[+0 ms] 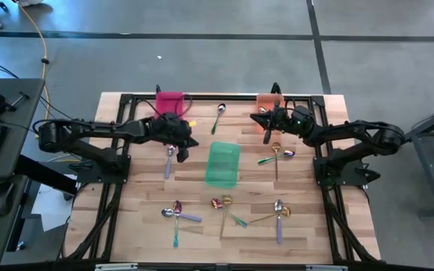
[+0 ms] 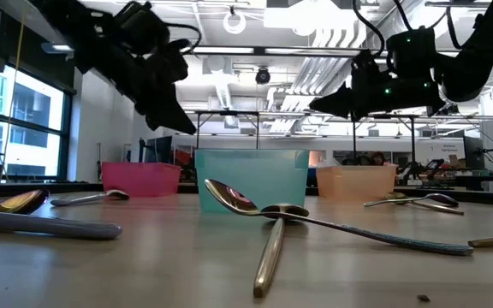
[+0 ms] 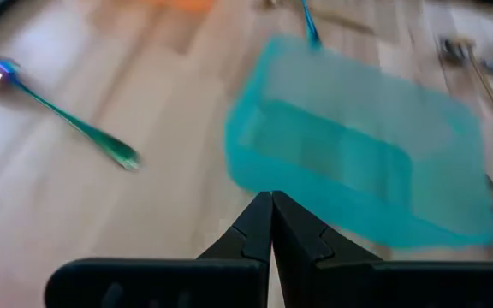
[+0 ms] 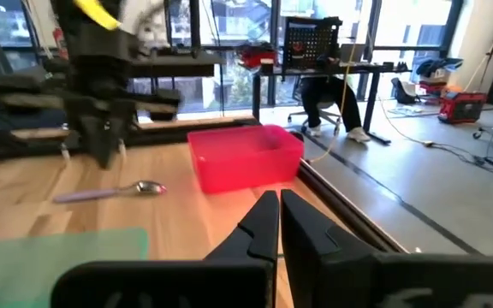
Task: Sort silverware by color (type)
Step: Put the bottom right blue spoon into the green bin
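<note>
Small spoons lie flat on the wooden table. A purple-handled spoon [image 1: 169, 159] lies just below my left gripper [image 1: 184, 153], and a teal-handled spoon [image 1: 218, 117] lies between the pink bin [image 1: 170, 102] and the orange bin [image 1: 268, 103]. A gold and a teal spoon [image 1: 276, 156] lie crossed right of the green bin [image 1: 222, 164]. My left gripper [image 3: 271, 201] hangs shut above the table beside the green bin [image 3: 358, 154], holding nothing. My right gripper [image 4: 279, 198] is shut and empty, raised by the orange bin and pointing level toward the pink bin [image 4: 246, 158].
More spoons lie in three small crossed groups along the near side of the table: one group [image 1: 176, 214] on the left, one [image 1: 224, 206] in the middle and one [image 1: 278, 211] on the right. The green bin stands mid-table between the arms. Black frame rails run along the table edges.
</note>
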